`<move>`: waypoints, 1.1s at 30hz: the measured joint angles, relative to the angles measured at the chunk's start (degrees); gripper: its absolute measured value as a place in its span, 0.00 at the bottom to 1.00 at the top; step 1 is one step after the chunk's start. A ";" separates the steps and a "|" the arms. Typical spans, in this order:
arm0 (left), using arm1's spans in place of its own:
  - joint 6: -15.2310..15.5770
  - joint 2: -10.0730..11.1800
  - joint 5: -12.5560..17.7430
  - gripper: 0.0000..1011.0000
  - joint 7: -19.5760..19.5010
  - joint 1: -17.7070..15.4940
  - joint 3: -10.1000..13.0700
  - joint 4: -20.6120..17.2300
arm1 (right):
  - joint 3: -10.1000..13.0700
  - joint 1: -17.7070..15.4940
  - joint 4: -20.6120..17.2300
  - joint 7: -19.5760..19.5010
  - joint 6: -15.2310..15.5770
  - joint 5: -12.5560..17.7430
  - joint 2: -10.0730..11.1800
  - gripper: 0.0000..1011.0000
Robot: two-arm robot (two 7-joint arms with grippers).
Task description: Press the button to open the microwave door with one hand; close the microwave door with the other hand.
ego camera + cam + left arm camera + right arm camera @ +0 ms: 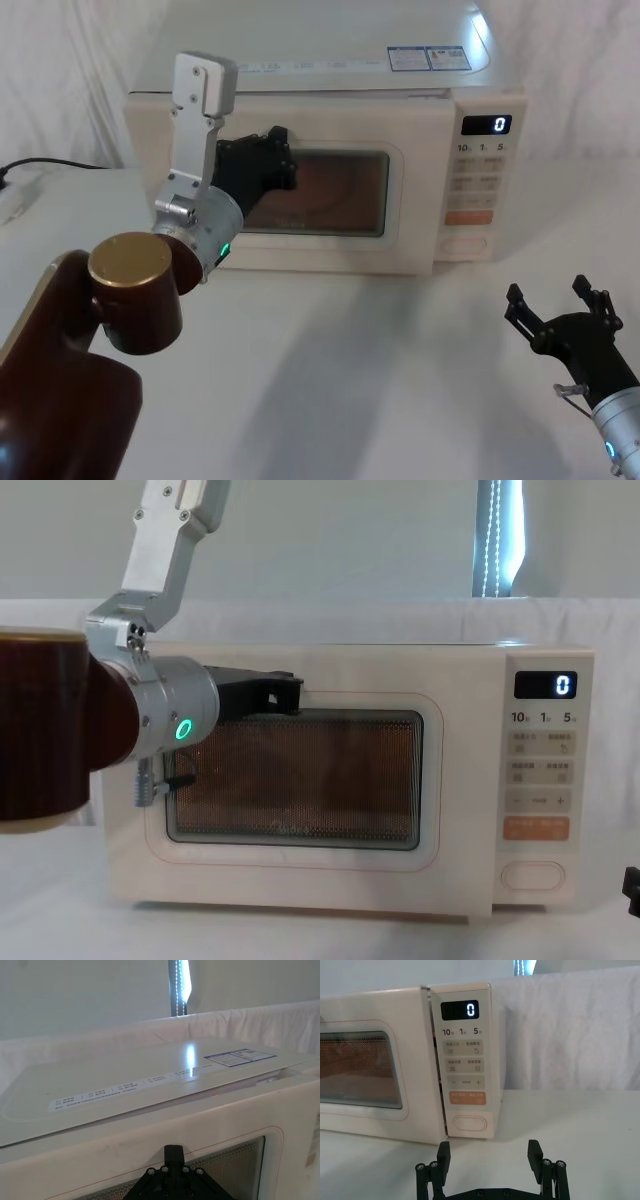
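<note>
1. Overhead, from the head view, the cream microwave door with its dark mesh window [300,190] looks slightly ajar from the oven front. The left black gripper on its silver wrist with the green glowing ring [270,160] sits right against the door's upper left part. The right black two-finger gripper [560,305] hovers low over the white table [350,370], fingers spread apart, well in front of the oven's right end. The wide oval cream push-button [464,243] lies ahead of that gripper and a little toward the robot's left, so the right arm is plainly the nearer one to it.

2. Next, the left wrist view looks along the door's top edge; the left gripper's black body [173,1172] meets the mesh window [235,1157]. I cannot tell whether its fingers are apart or together.

3. Then the right wrist view: the two open fingers [535,1152] frame a gap almost squarely below the oval button [469,1123], which sits at the foot of the control panel under the orange rectangular key [468,1098]. A straight forward push, raised slightly, would seem to reach it.

4. Finally, the chest view shows the left gripper [275,693] at the door's upper left, with the button [533,875] far across at lower right.
</note>
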 joint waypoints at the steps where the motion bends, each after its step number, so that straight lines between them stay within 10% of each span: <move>1: -0.02 -0.11 0.24 0.00 0.00 -0.26 0.06 0.33 | 0.00 0.00 0.00 0.00 0.00 0.00 0.00 0.99; 33: -0.88 -1.02 3.13 0.00 -0.78 -2.34 -0.20 3.36 | 0.00 0.00 0.00 -0.01 0.00 0.00 0.00 0.99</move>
